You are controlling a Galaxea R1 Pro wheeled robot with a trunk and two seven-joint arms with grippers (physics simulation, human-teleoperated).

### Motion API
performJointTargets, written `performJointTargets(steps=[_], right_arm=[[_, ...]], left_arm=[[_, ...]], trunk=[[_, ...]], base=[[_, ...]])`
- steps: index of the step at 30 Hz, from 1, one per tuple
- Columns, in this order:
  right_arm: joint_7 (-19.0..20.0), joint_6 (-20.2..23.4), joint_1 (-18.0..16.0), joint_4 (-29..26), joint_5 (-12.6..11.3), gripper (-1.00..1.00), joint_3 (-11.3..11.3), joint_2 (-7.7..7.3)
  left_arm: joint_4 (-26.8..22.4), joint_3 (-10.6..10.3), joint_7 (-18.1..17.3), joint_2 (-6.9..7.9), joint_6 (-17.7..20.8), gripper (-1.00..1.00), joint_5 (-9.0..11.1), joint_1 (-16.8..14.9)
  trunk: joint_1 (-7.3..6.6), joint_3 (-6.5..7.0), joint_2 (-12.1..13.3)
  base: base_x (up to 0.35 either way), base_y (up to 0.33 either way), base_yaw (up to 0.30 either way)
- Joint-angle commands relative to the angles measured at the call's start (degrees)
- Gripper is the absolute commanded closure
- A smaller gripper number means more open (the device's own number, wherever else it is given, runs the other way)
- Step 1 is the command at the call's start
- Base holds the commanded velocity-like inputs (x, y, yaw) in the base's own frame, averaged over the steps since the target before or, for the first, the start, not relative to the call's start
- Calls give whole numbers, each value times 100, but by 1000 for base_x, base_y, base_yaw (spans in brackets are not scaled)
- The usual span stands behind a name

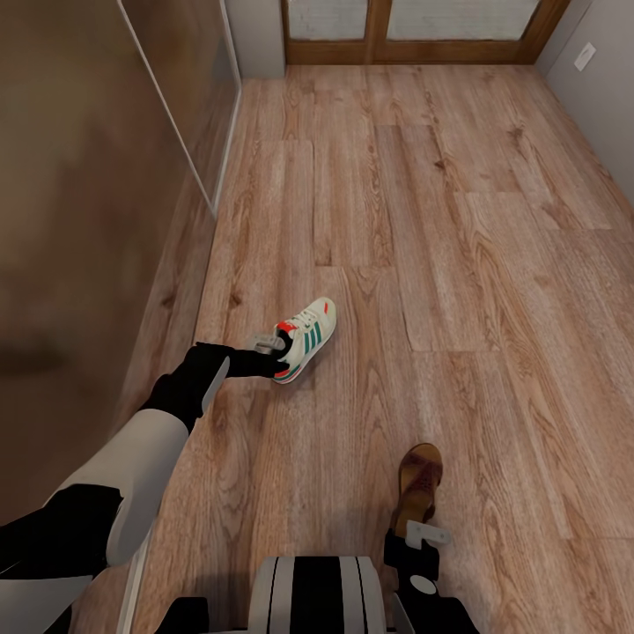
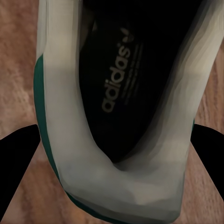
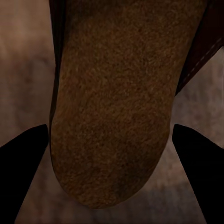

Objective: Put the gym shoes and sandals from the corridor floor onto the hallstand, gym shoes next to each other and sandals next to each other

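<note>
On corridor floor [image 1: 493, 264]: left gripper [image 1: 280, 357] straddling gym shoe [image 1: 306, 338] heel, right gripper [image 1: 421, 531] over sandal [image 1: 419, 482]; jaws wide. Close squarely, lift level.

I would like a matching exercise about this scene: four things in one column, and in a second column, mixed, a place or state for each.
Column one:
1. gym shoe
2. sandal
3. left gripper
4. door frame

Column two:
A. brown wood, at the far end of the corridor floor
B. at the heel of the white shoe
C. brown, right in front of the right gripper
D. white with green stripes, lying on the planks

Pairs: 1-D, 2-C, 3-B, 4-A
</note>
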Motion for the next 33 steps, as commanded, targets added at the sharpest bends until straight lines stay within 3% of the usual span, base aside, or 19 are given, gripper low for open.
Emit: performJointTargets(steps=[1, 30, 33], right_arm=[[-10, 7, -1, -6, -51, 100, 8, 2], [22, -73, -3, -9, -39, 100, 37, 2], [26, -153, -3, -7, -35, 100, 52, 2]], left_arm=[[-9, 6, -44, -2, 13, 100, -58, -1], [-8, 1, -67, 54, 31, 100, -65, 6], [-5, 1, -67, 66, 31, 100, -66, 8]], trunk=[[-1, -3, -1], [-1, -3, -1], [-8, 63, 3]], base=[[0, 0, 0], [0, 0, 0], [0, 0, 0]])
